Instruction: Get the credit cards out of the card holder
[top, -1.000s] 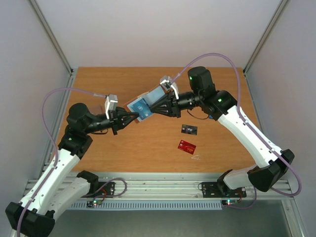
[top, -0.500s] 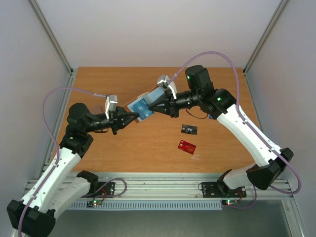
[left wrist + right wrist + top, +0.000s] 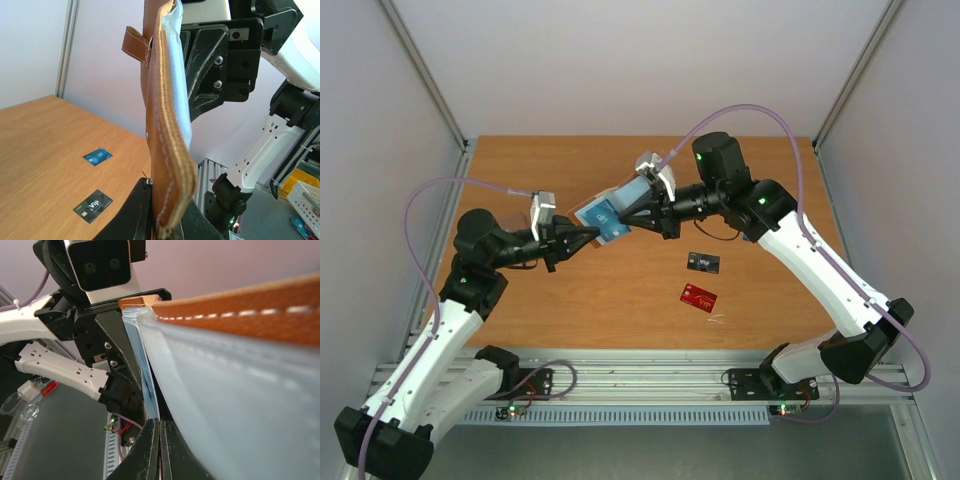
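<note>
Right gripper (image 3: 622, 220) clenched on blue card (image 3: 603, 214), which is seated in card holder (image 3: 632, 192) | card holder gripped aloft by left gripper (image 3: 586, 238) | black card (image 3: 703, 262) and red card (image 3: 698, 296) already laid on table (image 3: 520, 170) | one extraction judged left.

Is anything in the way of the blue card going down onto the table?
Nothing visible does. The blue card sits in the holder, held in the air by the left gripper; the right gripper pinches the card. Bare table lies below; the black card and red card lie further right.
</note>
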Robot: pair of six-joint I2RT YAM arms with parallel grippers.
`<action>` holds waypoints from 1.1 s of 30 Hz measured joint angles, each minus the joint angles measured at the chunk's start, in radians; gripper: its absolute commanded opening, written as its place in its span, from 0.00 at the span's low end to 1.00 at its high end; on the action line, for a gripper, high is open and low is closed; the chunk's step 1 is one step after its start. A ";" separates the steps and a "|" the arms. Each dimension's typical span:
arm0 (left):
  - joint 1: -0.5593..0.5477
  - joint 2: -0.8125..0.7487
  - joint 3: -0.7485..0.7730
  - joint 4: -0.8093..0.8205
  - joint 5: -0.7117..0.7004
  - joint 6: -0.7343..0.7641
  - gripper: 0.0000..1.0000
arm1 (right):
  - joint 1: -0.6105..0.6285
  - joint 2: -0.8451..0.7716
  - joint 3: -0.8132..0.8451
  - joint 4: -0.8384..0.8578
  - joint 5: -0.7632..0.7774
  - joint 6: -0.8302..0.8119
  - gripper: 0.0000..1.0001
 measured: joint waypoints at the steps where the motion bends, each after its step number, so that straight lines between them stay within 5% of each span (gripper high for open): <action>1: 0.001 -0.001 0.000 0.000 0.000 0.000 0.00 | 0.002 0.000 0.001 0.002 0.002 0.000 0.01; 16: -0.016 -0.011 -0.013 0.032 0.004 0.000 0.16 | -0.018 -0.044 -0.063 0.052 -0.051 0.001 0.01; 30: -0.029 -0.012 -0.014 0.047 0.015 0.001 0.19 | -0.024 -0.064 -0.050 -0.016 -0.055 -0.030 0.01; 33: -0.029 -0.012 -0.014 0.050 0.016 0.001 0.10 | -0.029 -0.070 -0.042 -0.043 -0.051 -0.038 0.01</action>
